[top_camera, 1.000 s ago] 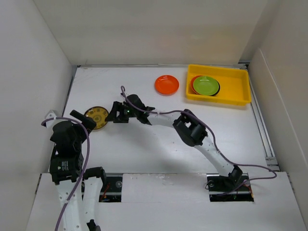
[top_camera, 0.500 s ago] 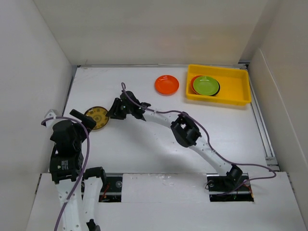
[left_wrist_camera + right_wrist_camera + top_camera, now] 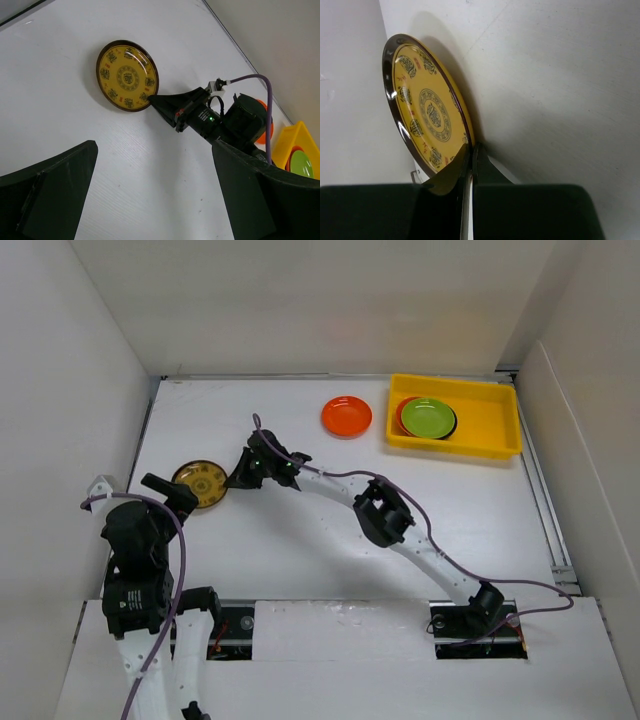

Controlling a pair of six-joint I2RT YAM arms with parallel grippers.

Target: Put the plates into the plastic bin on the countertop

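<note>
Right gripper (image 3: 471, 146), fingers pressed together at the very rim of the brown-and-gold plate (image 3: 427, 114), may lift without it; left gripper (image 3: 154, 145) gapes wide.

From above, the lime green plate (image 3: 427, 417) covers most of an orange plate (image 3: 400, 416) and a black plate (image 3: 452, 427) in the yellow bin (image 3: 490, 420). My left jaws hide the near rim of the brown-and-gold plate (image 3: 203, 483). I cannot tell whether my right jaws pinch it.

Plain white walls (image 3: 60, 360) rise on the left, back and right of the flat white countertop (image 3: 300, 550), a dark seam (image 3: 330, 375) along its back edge, under soft, even light
</note>
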